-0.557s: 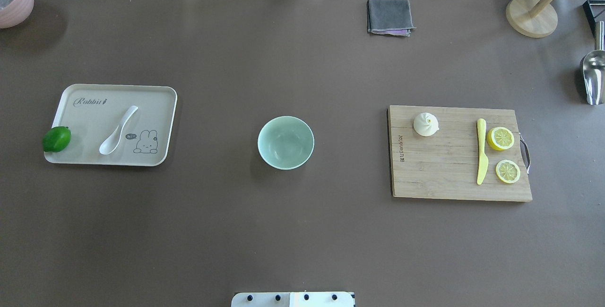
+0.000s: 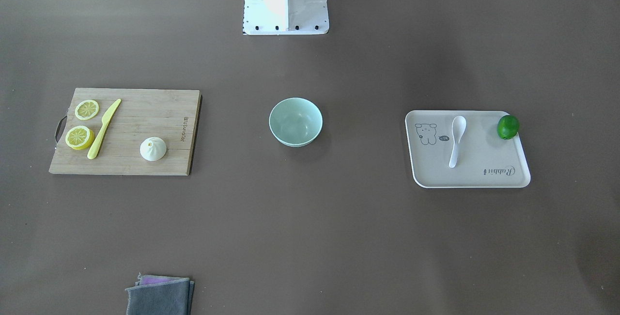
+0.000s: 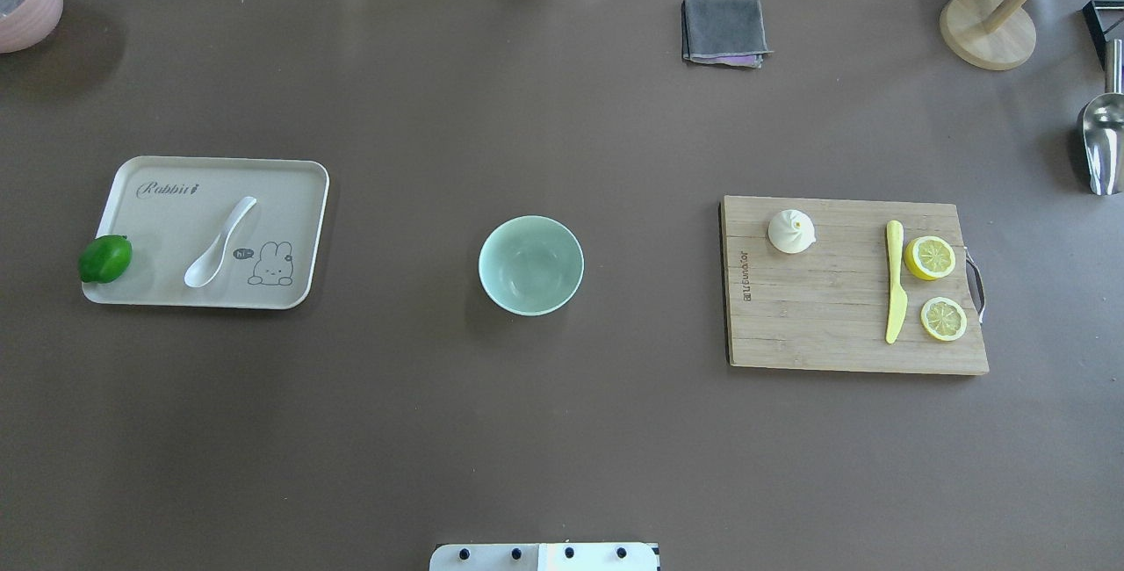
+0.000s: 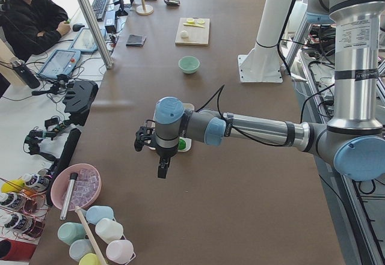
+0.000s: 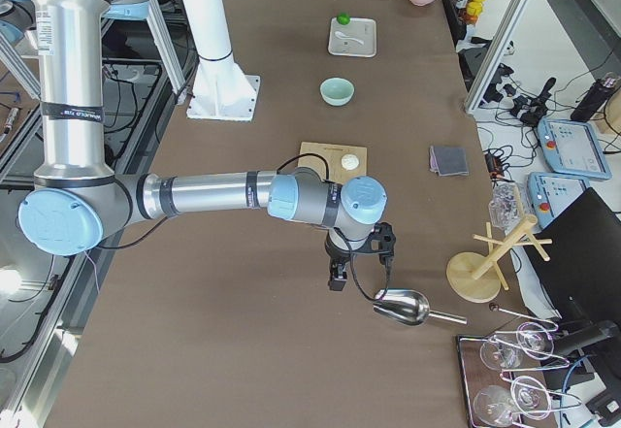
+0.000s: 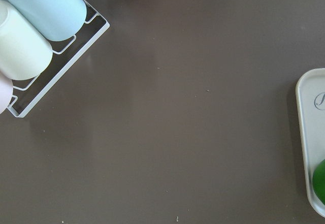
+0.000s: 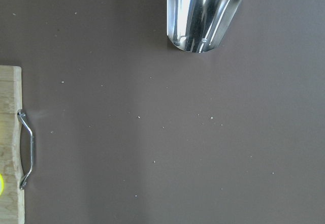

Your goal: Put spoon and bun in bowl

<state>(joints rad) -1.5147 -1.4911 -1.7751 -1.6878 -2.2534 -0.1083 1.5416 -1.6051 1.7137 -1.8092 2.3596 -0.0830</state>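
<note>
Left hand (image 4: pixel 162 171) above brown table (image 4: pixel 240 217).

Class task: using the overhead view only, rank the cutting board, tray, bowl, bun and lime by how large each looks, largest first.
1. cutting board
2. tray, only slightly smaller than the board
3. bowl
4. bun and lime: these look too alike in size to rank.

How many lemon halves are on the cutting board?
2. Both on the cutting board beside the knife: one lemon half nearer the robot, the other farther. None looks hidden.
</note>
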